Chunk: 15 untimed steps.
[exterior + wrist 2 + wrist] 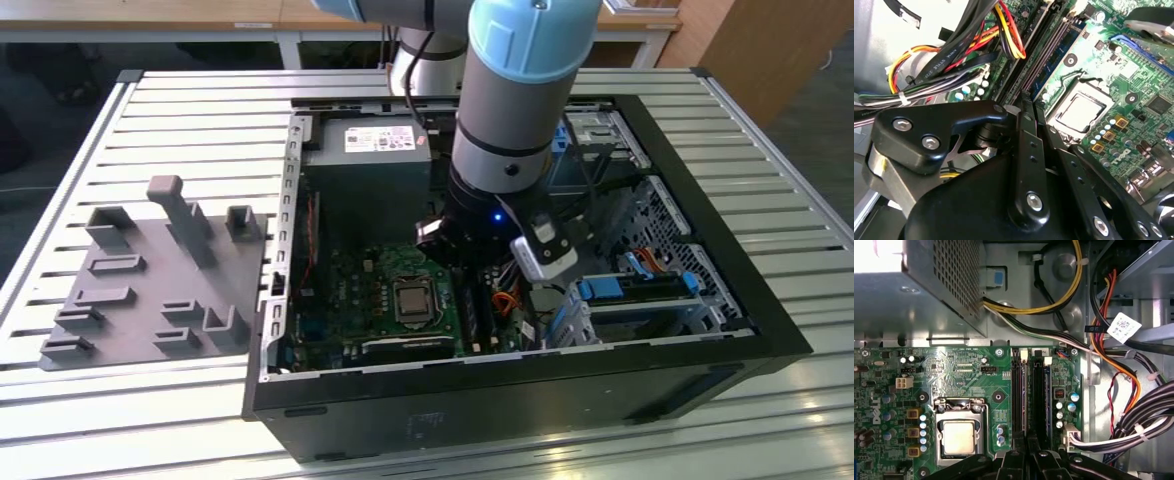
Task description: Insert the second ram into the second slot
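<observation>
Above the memory slots, end effector

The second ram shows edge-on in the second wrist view: a thin blue board standing upright on its long edge in a memory slot bank just beside the CPU socket, parallel to the socket's side. Seating depth cannot be told.

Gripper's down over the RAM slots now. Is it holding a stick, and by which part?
Cannot be told. The gripper sits low over the memory slots beside the CPU socket, with no blue board visible between its fingers.
</observation>
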Available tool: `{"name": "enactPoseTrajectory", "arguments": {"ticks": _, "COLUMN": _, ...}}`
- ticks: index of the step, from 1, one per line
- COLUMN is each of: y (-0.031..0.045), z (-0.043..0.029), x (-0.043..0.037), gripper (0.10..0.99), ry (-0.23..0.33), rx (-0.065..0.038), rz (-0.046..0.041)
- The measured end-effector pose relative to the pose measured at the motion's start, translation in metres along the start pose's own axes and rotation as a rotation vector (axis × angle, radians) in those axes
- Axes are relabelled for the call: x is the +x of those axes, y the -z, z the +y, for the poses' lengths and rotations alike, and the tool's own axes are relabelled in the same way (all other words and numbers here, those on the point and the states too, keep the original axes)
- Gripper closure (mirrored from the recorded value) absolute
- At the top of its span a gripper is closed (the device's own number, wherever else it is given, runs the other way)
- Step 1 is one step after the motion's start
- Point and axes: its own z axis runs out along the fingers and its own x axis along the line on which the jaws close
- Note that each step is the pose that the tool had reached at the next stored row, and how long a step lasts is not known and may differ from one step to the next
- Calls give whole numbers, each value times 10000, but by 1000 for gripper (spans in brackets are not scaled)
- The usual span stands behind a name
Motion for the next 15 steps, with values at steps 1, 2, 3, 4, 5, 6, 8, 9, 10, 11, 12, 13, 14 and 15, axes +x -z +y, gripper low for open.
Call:
{"name": "enactPoseTrajectory", "arguments": {"ticks": 1, "y": 7, "z": 0, "x": 0, "gripper": 949, "ry": 1, "rx": 0, "rz": 0}}
{"name": "enactPoseTrajectory", "arguments": {"ticks": 2, "y": 11, "z": 1, "x": 0, "gripper": 949, "ry": 1, "rx": 0, "rz": 0}}
{"name": "enactPoseTrajectory", "arguments": {"ticks": 3, "y": 11, "z": 1, "x": 0, "gripper": 949, "ry": 1, "rx": -2, "rz": -1}}
{"name": "enactPoseTrajectory", "arguments": {"ticks": 4, "y": 12, "z": 1, "x": 0, "gripper": 949, "ry": 1, "rx": -2, "rz": 0}}
{"name": "enactPoseTrajectory", "arguments": {"ticks": 5, "y": 12, "z": 1, "x": 0, "gripper": 949, "ry": 4, "rx": -2, "rz": 0}}
{"name": "enactPoseTrajectory", "arguments": {"ticks": 6, "y": 12, "z": 1, "x": 0, "gripper": 949, "ry": 9, "rx": -1, "rz": 0}}
{"name": "enactPoseTrajectory", "arguments": {"ticks": 8, "y": 12, "z": 0, "x": -5, "gripper": 949, "ry": 41, "rx": 3, "rz": 2}}
{"name": "enactPoseTrajectory", "arguments": {"ticks": 9, "y": 10, "z": 0, "x": -8, "gripper": 949, "ry": 62, "rx": 3, "rz": 2}}
{"name": "enactPoseTrajectory", "arguments": {"ticks": 10, "y": 9, "z": 1, "x": -9, "gripper": 949, "ry": 80, "rx": 2, "rz": 3}}
{"name": "enactPoseTrajectory", "arguments": {"ticks": 11, "y": 8, "z": 1, "x": -12, "gripper": 949, "ry": 97, "rx": 2, "rz": 3}}
{"name": "enactPoseTrajectory", "arguments": {"ticks": 12, "y": 7, "z": 1, "x": -14, "gripper": 949, "ry": 113, "rx": 2, "rz": 3}}
{"name": "enactPoseTrajectory", "arguments": {"ticks": 13, "y": 6, "z": 1, "x": -16, "gripper": 949, "ry": 125, "rx": 2, "rz": 3}}
{"name": "enactPoseTrajectory", "arguments": {"ticks": 14, "y": 5, "z": 1, "x": -18, "gripper": 949, "ry": 137, "rx": 3, "rz": 3}}
{"name": "enactPoseTrajectory", "arguments": {"ticks": 15, "y": 4, "z": 1, "x": -20, "gripper": 949, "ry": 148, "rx": 2, "rz": 4}}
